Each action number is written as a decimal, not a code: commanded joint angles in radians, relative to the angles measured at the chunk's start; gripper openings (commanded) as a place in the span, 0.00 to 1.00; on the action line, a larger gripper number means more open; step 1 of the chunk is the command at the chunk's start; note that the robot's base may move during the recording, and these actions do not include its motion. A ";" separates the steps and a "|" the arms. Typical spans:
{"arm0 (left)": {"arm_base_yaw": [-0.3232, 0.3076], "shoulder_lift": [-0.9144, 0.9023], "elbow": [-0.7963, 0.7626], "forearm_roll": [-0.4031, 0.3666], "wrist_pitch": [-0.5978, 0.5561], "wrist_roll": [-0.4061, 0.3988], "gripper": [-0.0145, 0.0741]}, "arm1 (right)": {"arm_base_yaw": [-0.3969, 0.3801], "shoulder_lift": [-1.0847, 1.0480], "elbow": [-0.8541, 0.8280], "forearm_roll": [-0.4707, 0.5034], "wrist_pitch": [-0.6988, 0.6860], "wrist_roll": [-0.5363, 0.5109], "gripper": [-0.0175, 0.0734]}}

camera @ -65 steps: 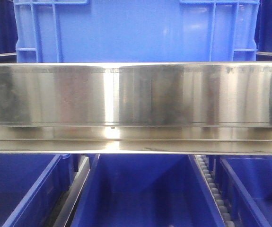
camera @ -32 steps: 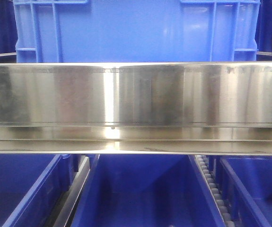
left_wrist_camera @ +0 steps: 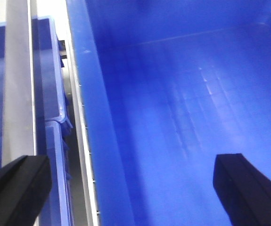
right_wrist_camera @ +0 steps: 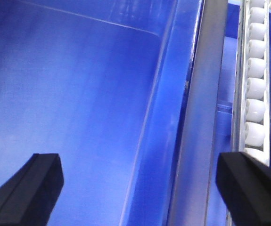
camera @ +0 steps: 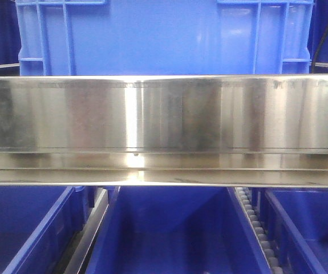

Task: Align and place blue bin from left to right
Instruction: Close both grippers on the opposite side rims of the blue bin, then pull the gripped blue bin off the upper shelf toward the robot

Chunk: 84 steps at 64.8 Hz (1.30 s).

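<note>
The blue bin [camera: 164, 37] stands on the upper level behind a steel rail, pale blue with ribbed corners. In the left wrist view my left gripper [left_wrist_camera: 133, 188] is open, its black fingers [left_wrist_camera: 17, 188] set on either side of a blue bin's left wall [left_wrist_camera: 95, 117], with the bin's floor [left_wrist_camera: 187, 108] under the other finger. My right gripper [right_wrist_camera: 137, 188] is open too, spanning a blue bin's right wall [right_wrist_camera: 168, 117] and the grey rail beside it. Nothing is held in either. I cannot tell for sure that this bin is the pale one.
A wide shiny steel rail [camera: 164, 114] crosses the front view. Deep blue bins [camera: 175, 234] sit below it, parted by roller tracks [camera: 255, 228]. A white roller track [right_wrist_camera: 255, 84] runs right of the bin. More blue bins [left_wrist_camera: 48, 94] lie left of it. A black cable [camera: 318, 40] hangs top right.
The black cable at the top right has come into view and shifted slightly left. A dark reflection at the rail's right end has gone. The bins have not moved.
</note>
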State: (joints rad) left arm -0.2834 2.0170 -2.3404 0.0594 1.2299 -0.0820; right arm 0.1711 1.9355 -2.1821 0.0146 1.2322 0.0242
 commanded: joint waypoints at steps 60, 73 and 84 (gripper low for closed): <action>-0.006 0.028 -0.005 -0.007 -0.009 -0.031 0.04 | -0.001 0.047 -0.009 -0.015 -0.011 0.020 0.13; -0.006 0.028 -0.005 -0.007 -0.009 -0.031 0.04 | -0.001 0.047 -0.009 -0.015 -0.011 0.024 0.13; -0.008 0.012 -0.005 -0.007 -0.009 -0.053 0.04 | -0.001 0.024 -0.009 -0.015 -0.011 0.024 0.13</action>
State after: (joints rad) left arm -0.2815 2.0521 -2.3404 0.0749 1.2345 -0.1263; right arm 0.1690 1.9844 -2.1889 0.0000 1.2259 0.0538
